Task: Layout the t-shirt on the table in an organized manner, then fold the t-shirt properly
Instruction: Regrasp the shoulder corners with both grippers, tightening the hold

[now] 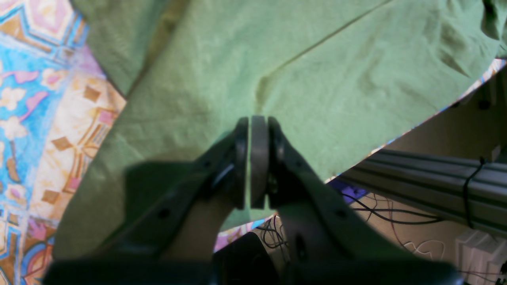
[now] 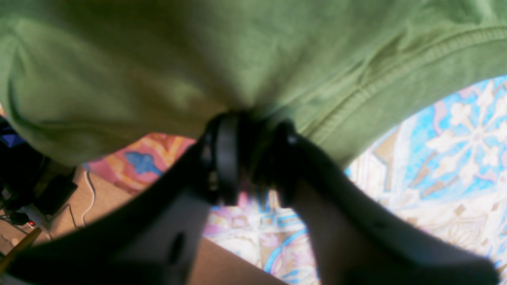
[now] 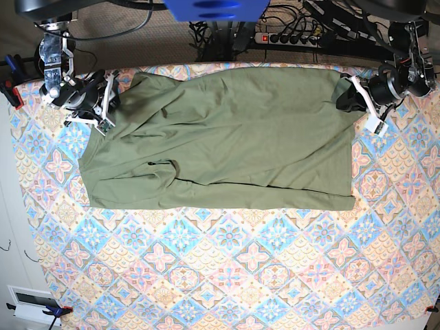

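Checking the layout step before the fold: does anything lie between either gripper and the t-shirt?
Nothing visible does. The left gripper is shut but empty above the t-shirt near one far corner, and the right gripper has cloth between its jaws at the other, above the table.

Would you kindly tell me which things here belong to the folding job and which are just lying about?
Belongs to the job:
t-shirt
table
left claw
right claw

Just lying about:
power strip
loose cables
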`<state>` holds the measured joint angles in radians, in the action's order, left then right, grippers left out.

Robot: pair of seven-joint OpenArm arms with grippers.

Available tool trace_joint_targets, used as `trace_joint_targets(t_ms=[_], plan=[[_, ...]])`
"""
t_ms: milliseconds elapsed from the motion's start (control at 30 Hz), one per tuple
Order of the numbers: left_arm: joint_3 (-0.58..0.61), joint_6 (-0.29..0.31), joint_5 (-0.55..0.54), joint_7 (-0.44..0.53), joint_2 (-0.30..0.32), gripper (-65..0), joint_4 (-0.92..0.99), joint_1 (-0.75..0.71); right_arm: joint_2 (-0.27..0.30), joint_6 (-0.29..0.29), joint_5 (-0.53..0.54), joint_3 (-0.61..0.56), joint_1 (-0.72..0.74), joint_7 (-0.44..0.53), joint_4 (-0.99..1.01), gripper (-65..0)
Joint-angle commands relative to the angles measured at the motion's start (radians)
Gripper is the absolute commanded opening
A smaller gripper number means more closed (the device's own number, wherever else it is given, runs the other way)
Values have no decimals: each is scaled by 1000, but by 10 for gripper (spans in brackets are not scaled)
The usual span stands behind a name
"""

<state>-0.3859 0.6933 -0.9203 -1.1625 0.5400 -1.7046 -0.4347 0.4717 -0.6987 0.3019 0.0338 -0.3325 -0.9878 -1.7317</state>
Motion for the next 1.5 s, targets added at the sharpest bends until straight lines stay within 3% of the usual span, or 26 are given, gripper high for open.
trace_joint_targets(t_ms=[0,100,400,700,800,967,1167,1333,1467], plan=[[-6,5,-16,17,18,-650,-13,1,28,1,4,8,5,0,-15,-425],[-6,5,-16,17,18,-650,-13,-2,38,1,6,2,5,0,-15,-374],[-6,5,-15,17,18,-650,-13,0,85,1,9,8,5,0,-17,-374],[-6,5,-15,17,18,-650,-13,0,85,1,9,4,5,2,-12,-377],[-6,5,-15,17,18,-650,-13,0,85,1,9,2,6,4,-7,-431],[-5,5,-15,17,18,-650,-13,-2,85,1,9,2,11,4,3,-586],[-12,5,-18,17,19,-650,-13,6,83,1,16,116,14,4,-3,-582],[-40,5,-23,17,15,-650,-16,46,81,1,224,294,26,-1,-11,-582],[-41,5,-24,17,12,-650,-18,95,81,1,333,343,146,-70,-11,-582]])
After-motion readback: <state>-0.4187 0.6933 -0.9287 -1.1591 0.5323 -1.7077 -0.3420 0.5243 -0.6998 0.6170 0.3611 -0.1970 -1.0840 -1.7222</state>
